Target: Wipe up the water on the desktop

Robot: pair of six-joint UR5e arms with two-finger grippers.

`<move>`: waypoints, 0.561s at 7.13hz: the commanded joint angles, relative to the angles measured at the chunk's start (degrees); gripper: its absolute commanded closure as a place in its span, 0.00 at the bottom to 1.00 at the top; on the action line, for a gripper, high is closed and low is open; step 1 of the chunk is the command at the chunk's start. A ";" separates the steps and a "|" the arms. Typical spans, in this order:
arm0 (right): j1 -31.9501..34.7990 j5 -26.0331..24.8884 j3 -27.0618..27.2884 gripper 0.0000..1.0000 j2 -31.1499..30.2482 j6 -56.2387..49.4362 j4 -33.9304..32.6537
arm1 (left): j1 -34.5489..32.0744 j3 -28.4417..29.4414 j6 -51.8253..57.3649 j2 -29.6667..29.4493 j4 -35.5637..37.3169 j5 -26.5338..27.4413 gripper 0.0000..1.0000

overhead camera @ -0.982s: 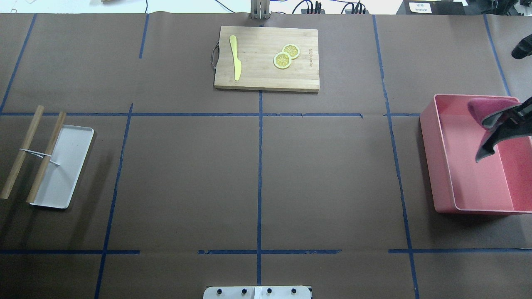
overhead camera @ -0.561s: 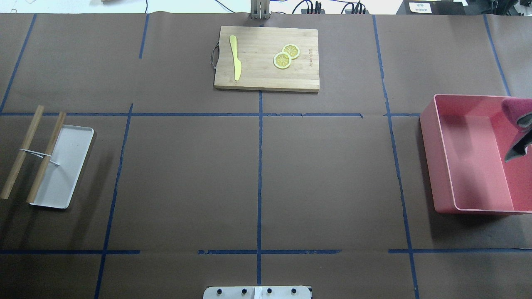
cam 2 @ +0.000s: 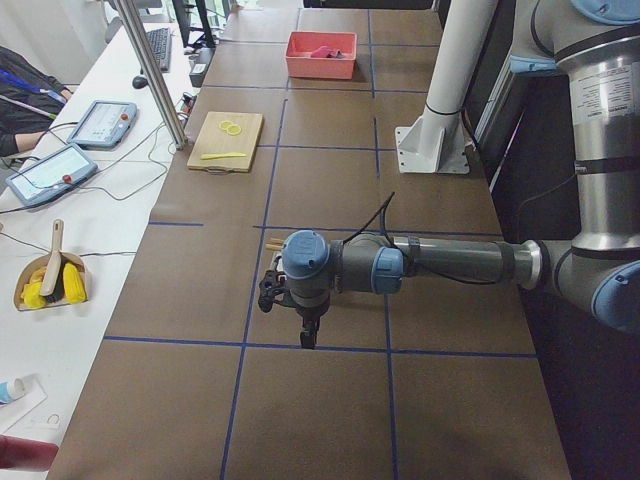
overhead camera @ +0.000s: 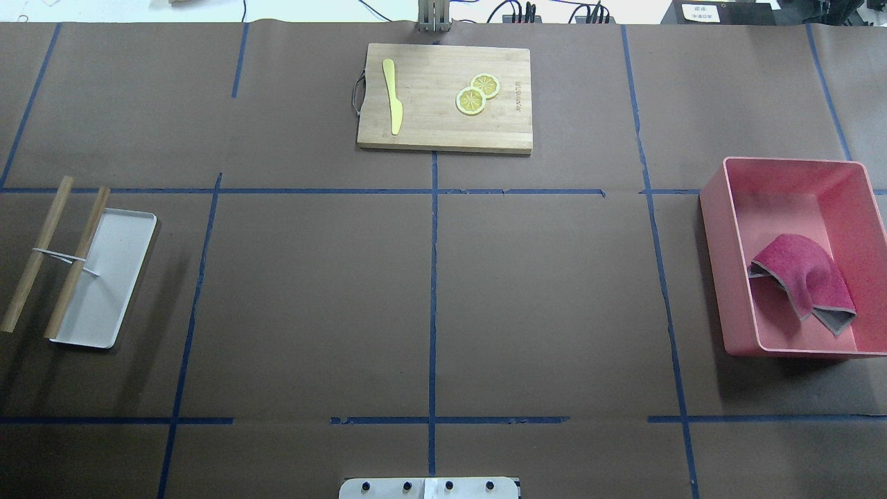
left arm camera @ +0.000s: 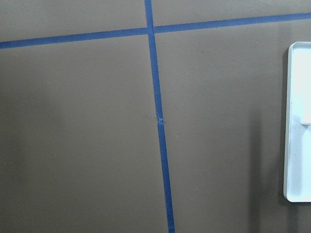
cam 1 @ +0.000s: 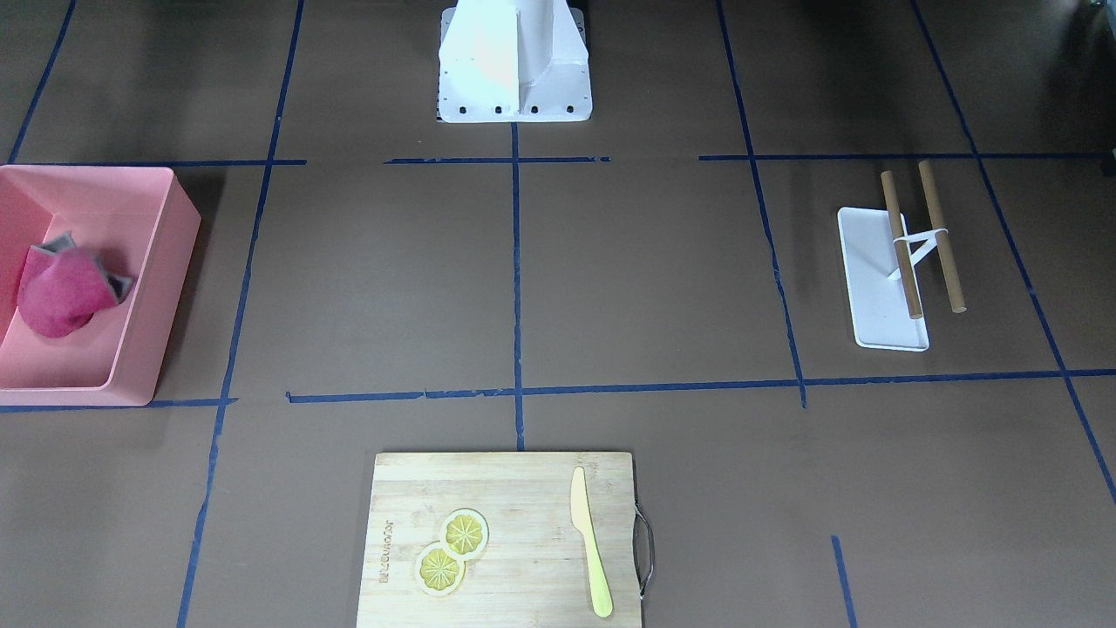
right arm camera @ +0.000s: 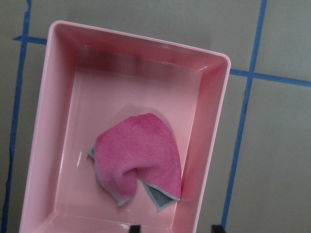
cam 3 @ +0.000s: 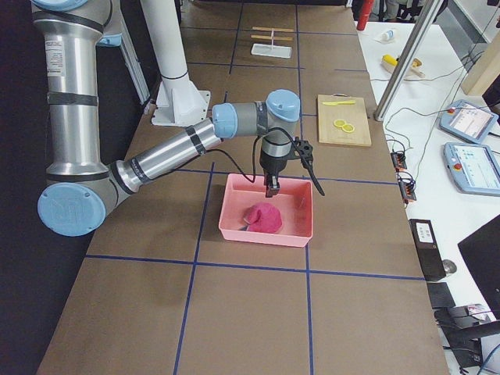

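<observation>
Spreading across the front view, the matte brown desktop (cam 1: pixel 654 279) is ruled into big rectangles by thin blue tape. At 9 o'clock a smooth pink bin (cam 1: pixel 179 253) holds a crumpled, nubbly magenta cloth (cam 1: pixel 57 296) with grey edging. At 6 o'clock a bamboo board (cam 1: pixel 523 488) carries two round lemon slices (cam 1: pixel 453 549) and a flat yellow knife (cam 1: pixel 590 545). At 3 o'clock lies a shallow white tray (cam 1: pixel 876 305), with two wooden rods (cam 1: pixel 901 249) tied by a white band, one of them lying along the tray. The white base (cam 1: pixel 514 78) stands at 12. In the overhead view the bin sits at 3 o'clock, the cloth folded into a soft wedge in its near half, the board at 12 and the tray at 9. In the left view the near arm reaches level over the desktop and the left gripper (cam 2: pixel 307 335) points down above the tape; I cannot tell whether it is parted or closed. In the right view the right gripper (cam 3: pixel 270 187) hangs over the bin, above the cloth and apart from it. The left wrist view shows bare brown surface, a tape cross at 12 and the tray's rounded edge at 3. In the right wrist view the cloth lies mid-bin, and at 6 o'clock two dark fingertips (right arm camera: pixel 135 227) stand wide apart, holding nothing.
</observation>
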 commanded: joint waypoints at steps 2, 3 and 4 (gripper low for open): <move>4.26 0.08 -2.94 0.00 -5.45 -1.78 5.92 | 0.42 0.08 1.39 -0.52 0.00 0.03 0.00; 4.89 0.08 -4.69 0.00 -9.22 -1.79 12.41 | 0.77 1.30 6.02 -0.70 0.35 1.60 0.00; 5.15 0.00 -7.49 0.00 -12.83 -1.70 20.14 | 0.78 1.14 9.02 -1.83 3.92 3.00 0.00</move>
